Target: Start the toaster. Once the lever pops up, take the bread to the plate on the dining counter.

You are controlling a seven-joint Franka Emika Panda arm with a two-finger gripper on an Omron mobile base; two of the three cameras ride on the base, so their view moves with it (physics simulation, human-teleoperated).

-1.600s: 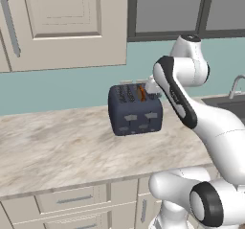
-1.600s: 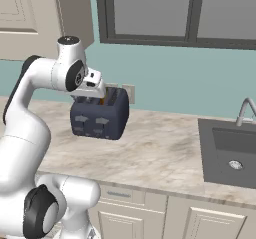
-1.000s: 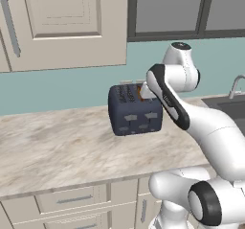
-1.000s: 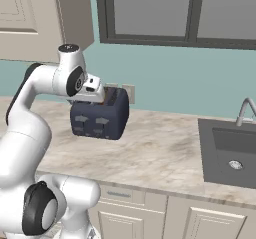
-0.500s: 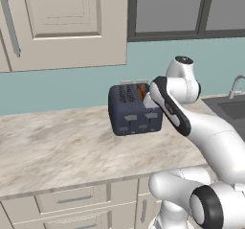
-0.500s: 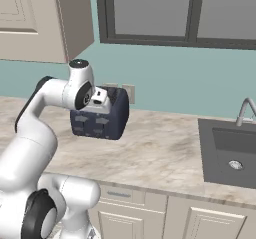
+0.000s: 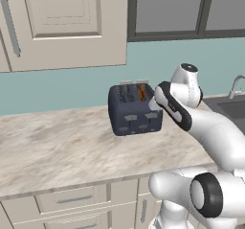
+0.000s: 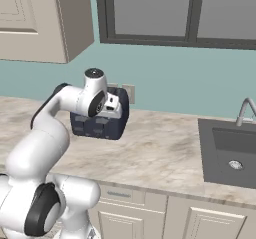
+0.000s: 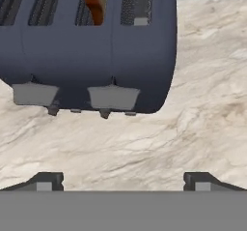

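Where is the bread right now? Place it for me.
The bread stands in a slot of the toaster on the marble worktop, third slot from the left in the left base view, just left of the arm's open fingers.

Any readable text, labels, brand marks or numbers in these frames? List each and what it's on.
None readable.
The toaster: its grey control panels are blank, with no words or numbers.
The bread in its slot, the marble worktop, the cabinet doors and the sink: no lettering or signs.
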